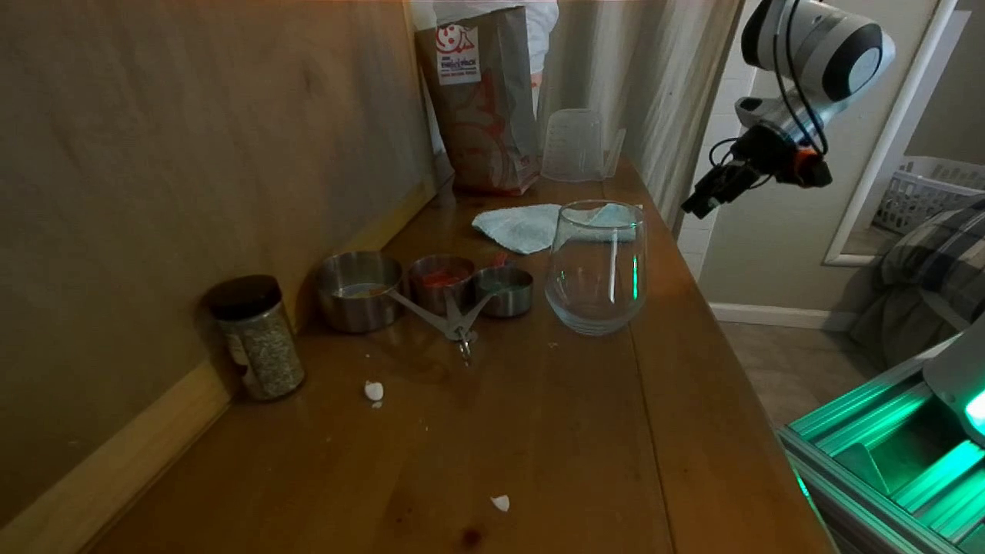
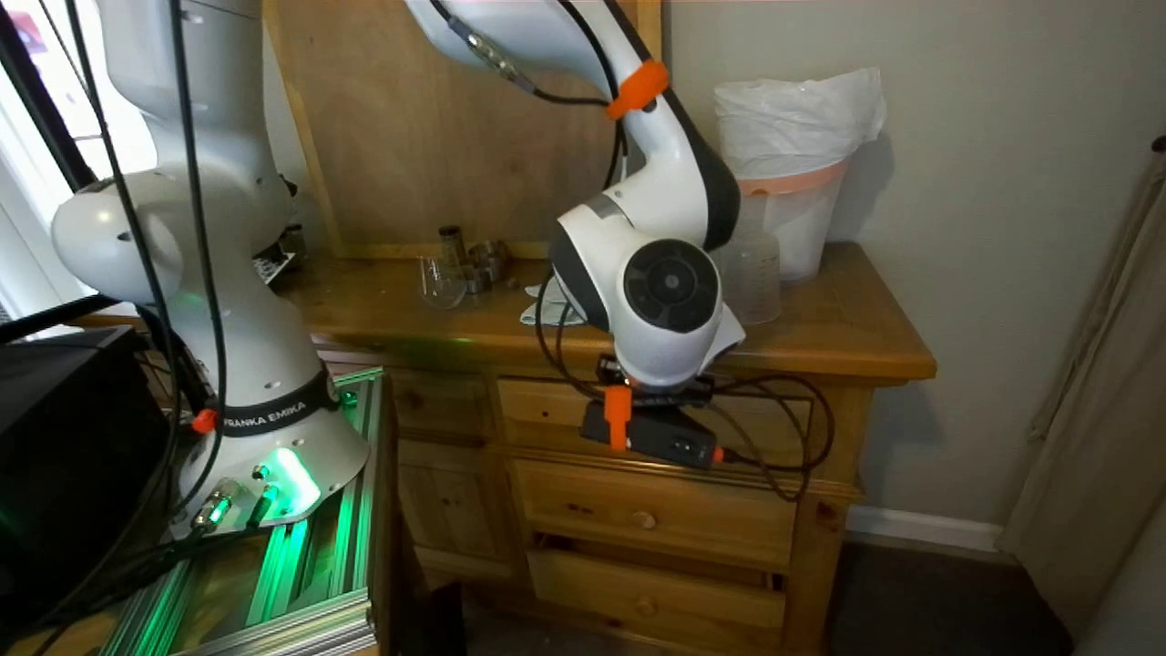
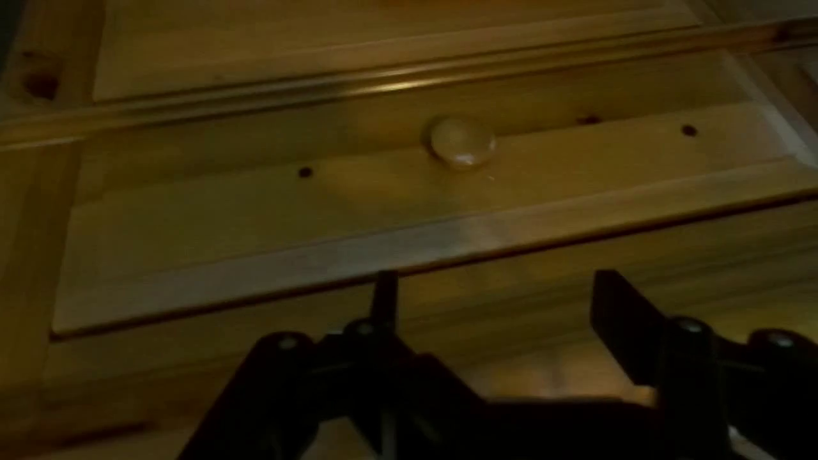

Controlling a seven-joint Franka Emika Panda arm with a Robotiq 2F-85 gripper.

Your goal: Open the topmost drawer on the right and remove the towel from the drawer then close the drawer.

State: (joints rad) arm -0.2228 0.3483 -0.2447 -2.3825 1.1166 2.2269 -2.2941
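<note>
End effector [image 3: 495, 278], jaws wide apart, near topmost drawer [image 3: 383, 201]

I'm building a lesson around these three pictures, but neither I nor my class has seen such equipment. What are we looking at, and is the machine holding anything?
The machine is a robot arm, steered by a person. The two exterior views come from cameras placed outside it. The dim picture comes from its wrist camera; it seems upside down, and faces a drawer with a round knob.

In an exterior view, the countertop carries a pale blue towel lying partly behind a clear glass, three metal measuring cups, a dark-lidded jar, a paper bag and a plastic pitcher.

The arm ends in a gripper, its two-fingered hand. It stands open, with nothing visible in it.
</note>
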